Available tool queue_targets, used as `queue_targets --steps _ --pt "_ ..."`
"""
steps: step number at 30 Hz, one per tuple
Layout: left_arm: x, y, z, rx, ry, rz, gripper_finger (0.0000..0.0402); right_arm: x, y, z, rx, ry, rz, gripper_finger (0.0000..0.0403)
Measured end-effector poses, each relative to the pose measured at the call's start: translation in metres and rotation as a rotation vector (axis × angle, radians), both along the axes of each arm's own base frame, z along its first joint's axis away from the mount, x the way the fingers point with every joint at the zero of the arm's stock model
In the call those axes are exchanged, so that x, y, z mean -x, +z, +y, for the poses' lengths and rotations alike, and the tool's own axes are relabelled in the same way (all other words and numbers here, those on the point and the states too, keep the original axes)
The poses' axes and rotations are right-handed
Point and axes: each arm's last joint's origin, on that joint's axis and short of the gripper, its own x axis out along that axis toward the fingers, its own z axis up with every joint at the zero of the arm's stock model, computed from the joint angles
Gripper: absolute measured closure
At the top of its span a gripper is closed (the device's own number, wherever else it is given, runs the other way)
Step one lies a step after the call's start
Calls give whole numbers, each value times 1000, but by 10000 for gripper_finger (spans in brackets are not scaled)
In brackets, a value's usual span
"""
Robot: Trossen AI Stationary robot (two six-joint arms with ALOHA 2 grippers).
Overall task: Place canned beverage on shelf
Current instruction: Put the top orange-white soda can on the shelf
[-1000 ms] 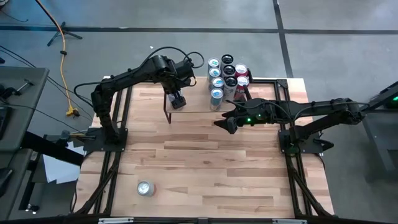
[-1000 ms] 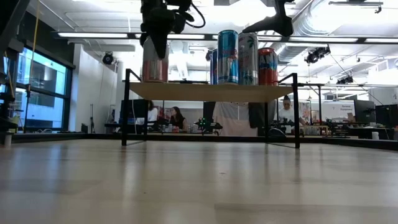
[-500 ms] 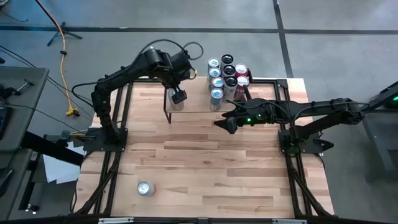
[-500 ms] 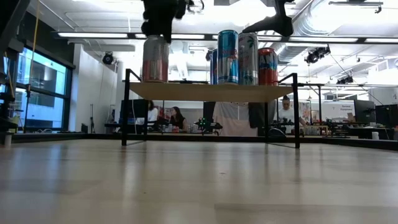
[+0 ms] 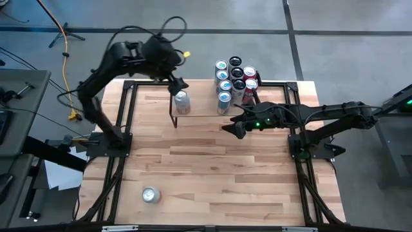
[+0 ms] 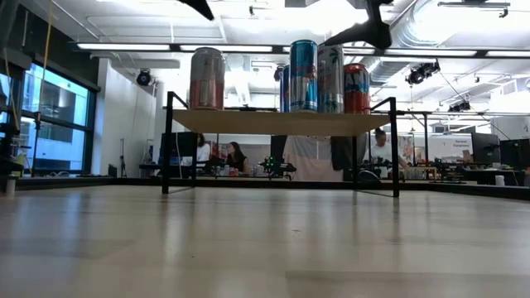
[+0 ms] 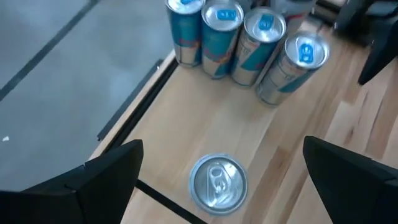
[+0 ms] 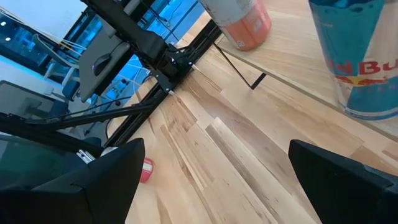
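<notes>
A silver and salmon can [image 5: 182, 101] stands upright on its base at the left end of the shelf [image 5: 203, 109], a low wood-topped riser on black legs [image 6: 277, 122]. The can also shows in the low view [image 6: 206, 79] and from above in the left wrist view [image 7: 217, 180]. My left gripper [image 5: 176, 84] is open and empty, above the can and a little to its far left [image 7: 222, 149]. My right gripper [image 5: 230, 127] is open and empty [image 8: 216, 149], level with the shelf's near edge, toward its right end.
Several upright cans [image 5: 235, 78] crowd the shelf's right far part [image 6: 323, 76]. One more can [image 5: 150, 194] stands upright on the tabletop near the front left [image 8: 146, 169]. Black frame rails [image 5: 122, 129] run along both table sides.
My left gripper has let go of the silver and salmon can and risen almost straight up. The can stays upright on the shelf's left end.
</notes>
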Motion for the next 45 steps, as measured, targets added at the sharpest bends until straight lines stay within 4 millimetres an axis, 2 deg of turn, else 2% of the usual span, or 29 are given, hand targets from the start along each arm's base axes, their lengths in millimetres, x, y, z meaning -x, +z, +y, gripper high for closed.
queue_targets --steps 4,7,11,15,18,21,26,33,39,45 --pt "26 1 -11 -28 20 -89 3 1 -2 0 1 0 21 18" --pt "48 -12 -24 -47 -23 -153 2 2 -3 0 3 -2 40 18" --pt "71 -55 -40 -51 -94 -225 3 2 -4 0 3 -2 51 18" --pt "83 -102 -44 -98 -108 -301 2 2 -4 0 2 -2 52 18" --pt "87 -123 -42 -173 -131 -337 4 2 -4 0 -16 -11 50 18" --pt "86 -137 -39 -224 -157 -308 4 2 -4 0 -20 -14 49 18" --pt "81 -145 -31 -256 -178 -245 4 2 -4 -1 -33 -36 46 18" --pt "60 -163 -15 -132 -211 -236 4 3 -4 -2 -20 -75 43 18" --pt "40 -172 -4 -156 -247 -245 4 3 -4 -2 -26 -79 43 18" --pt "37 -177 -3 -112 -215 -242 4 3 -4 -2 -26 -79 42 18"
